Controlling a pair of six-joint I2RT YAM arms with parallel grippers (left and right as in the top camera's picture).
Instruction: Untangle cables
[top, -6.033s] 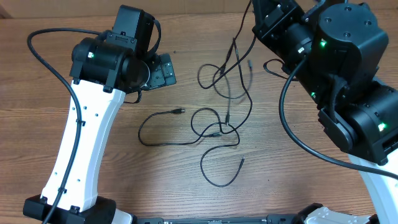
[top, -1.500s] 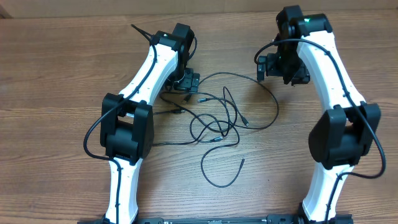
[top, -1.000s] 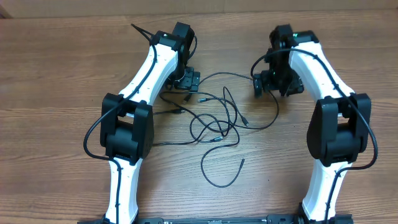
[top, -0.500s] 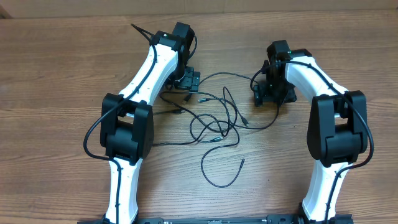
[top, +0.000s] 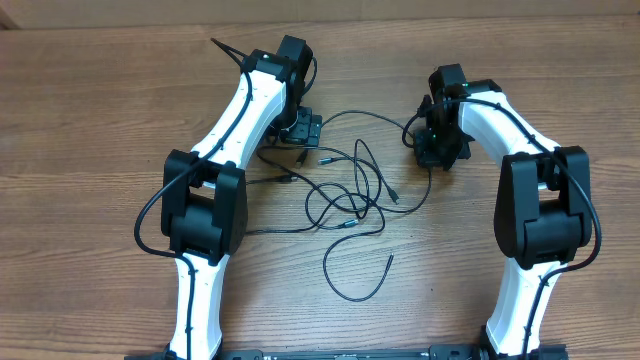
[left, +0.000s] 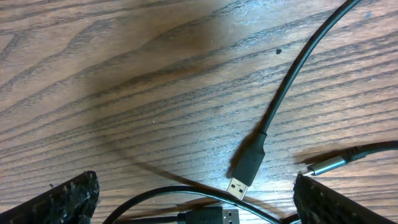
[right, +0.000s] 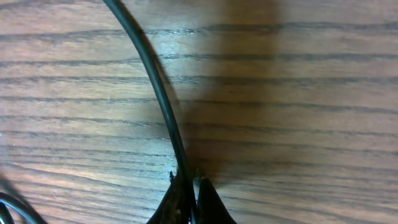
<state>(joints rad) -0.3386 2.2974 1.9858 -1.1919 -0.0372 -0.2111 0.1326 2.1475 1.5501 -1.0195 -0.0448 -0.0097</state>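
Thin black cables (top: 352, 196) lie in loose tangled loops on the wooden table between the arms. My left gripper (top: 302, 137) is low over the cables' left end, jaws wide open (left: 193, 199); two USB plugs (left: 249, 167) and a curved cable lie between its fingers, none gripped. My right gripper (top: 436, 156) is down at the table, shut on one black cable (right: 163, 99) that runs up and away from the fingertips (right: 189, 186). That cable arcs from the right gripper back to the tangle.
A silver-tipped plug (left: 329, 165) lies by the left gripper's right finger. A separate loop with a free end (top: 355, 280) lies nearer the front edge. The wooden table (top: 80, 150) extends to both sides.
My right arm swung in and lowered to the table, and its gripper closed on the cable's right arc. My left arm came down over the plugs.
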